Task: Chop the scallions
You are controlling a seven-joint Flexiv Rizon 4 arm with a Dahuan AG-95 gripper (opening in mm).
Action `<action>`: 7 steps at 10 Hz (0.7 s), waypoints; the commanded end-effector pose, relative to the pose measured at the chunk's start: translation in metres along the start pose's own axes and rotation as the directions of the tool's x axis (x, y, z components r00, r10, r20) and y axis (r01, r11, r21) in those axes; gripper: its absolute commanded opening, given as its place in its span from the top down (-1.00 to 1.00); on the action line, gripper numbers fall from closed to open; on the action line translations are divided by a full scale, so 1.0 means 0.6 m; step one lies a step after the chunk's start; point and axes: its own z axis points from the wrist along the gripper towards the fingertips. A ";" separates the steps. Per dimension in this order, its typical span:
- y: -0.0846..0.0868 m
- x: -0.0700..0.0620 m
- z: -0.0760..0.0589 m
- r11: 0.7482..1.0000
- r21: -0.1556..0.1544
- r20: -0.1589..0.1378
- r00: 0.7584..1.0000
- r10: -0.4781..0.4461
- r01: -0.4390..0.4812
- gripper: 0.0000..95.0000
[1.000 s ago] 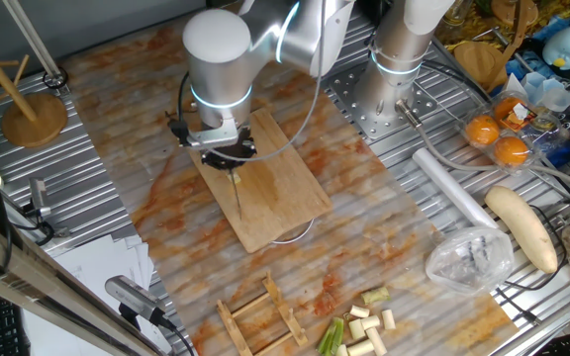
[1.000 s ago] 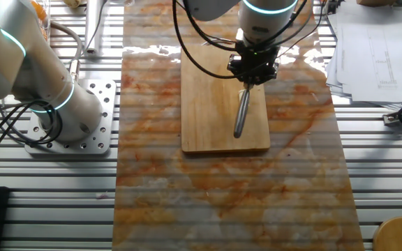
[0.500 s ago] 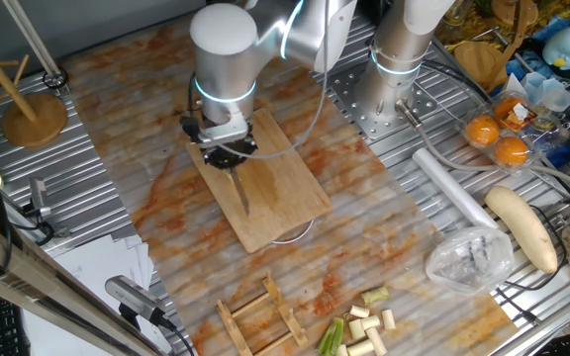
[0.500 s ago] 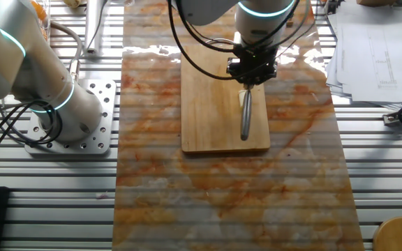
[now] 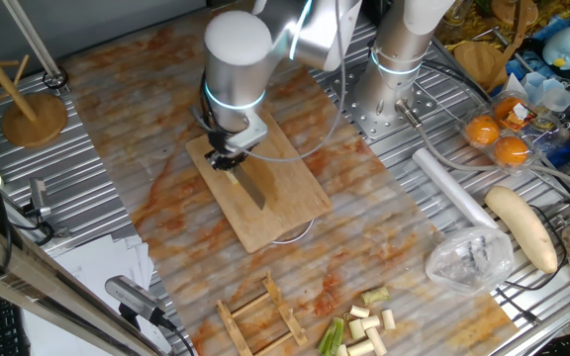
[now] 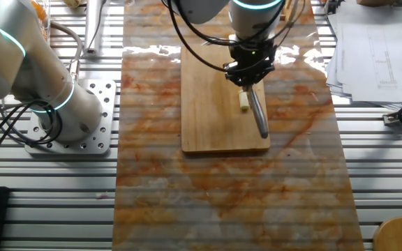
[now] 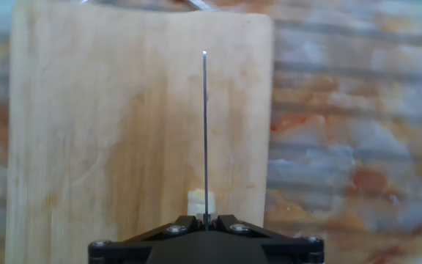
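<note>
Your black two-finger gripper [image 6: 249, 72] is clamped on a thin steel knife [image 6: 258, 116] above the pale wooden cutting board [image 6: 208, 104]. One cream scallion piece [image 6: 244, 100] lies on the board beside the blade; more scallions [image 5: 359, 328] sit off it on the orange-marbled tabletop [image 5: 384, 237].

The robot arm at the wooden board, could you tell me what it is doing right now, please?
The arm's hand holds a slim metal knife over the pale wooden cutting board. One short cream scallion piece lies on the board beside the blade, near the hand. In the hand view the blade runs edge-on above that piece. More cut scallion pieces sit in a heap off the board, at the mat's edge.
</note>
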 end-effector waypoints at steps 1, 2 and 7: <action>0.000 0.010 0.010 1.000 0.012 -0.002 1.000 0.007 -0.007 1.00; 0.001 0.015 0.014 1.000 0.013 0.008 1.000 0.014 -0.014 1.00; 0.005 0.026 0.021 0.997 0.007 0.044 0.996 0.080 -0.080 1.00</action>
